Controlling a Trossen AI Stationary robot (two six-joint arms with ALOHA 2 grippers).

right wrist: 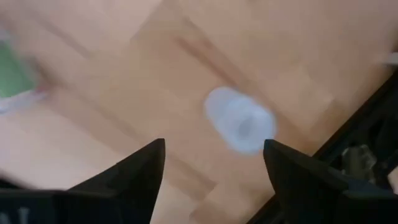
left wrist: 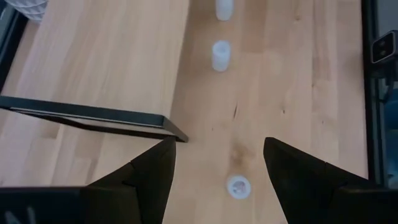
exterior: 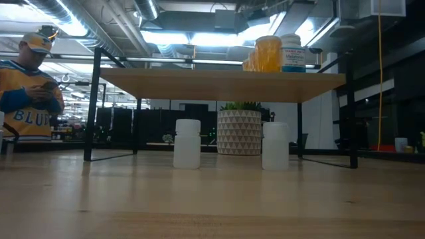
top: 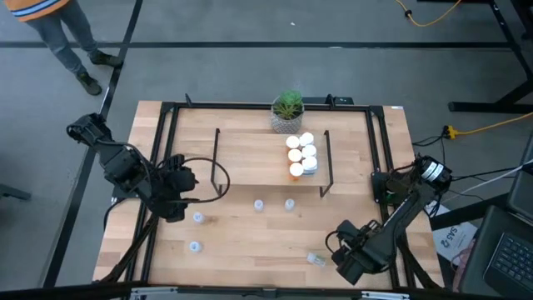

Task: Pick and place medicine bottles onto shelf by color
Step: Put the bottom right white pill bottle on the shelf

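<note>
The shelf stands mid-table; white-capped medicine bottles cluster at its right end. Several pale bottles stand loose on the table in front of it. My left gripper is open, slanting down over one standing bottle near the shelf's left frame. My right gripper is open and points down near the table's front right. A pale bluish bottle lies on its side on the wood just past its fingertips, also seen from above.
A potted green plant stands behind the shelf. A black metal frame runs round the tabletop. A green-and-white scrap lies near the fallen bottle. A person stands beyond the table's far left corner.
</note>
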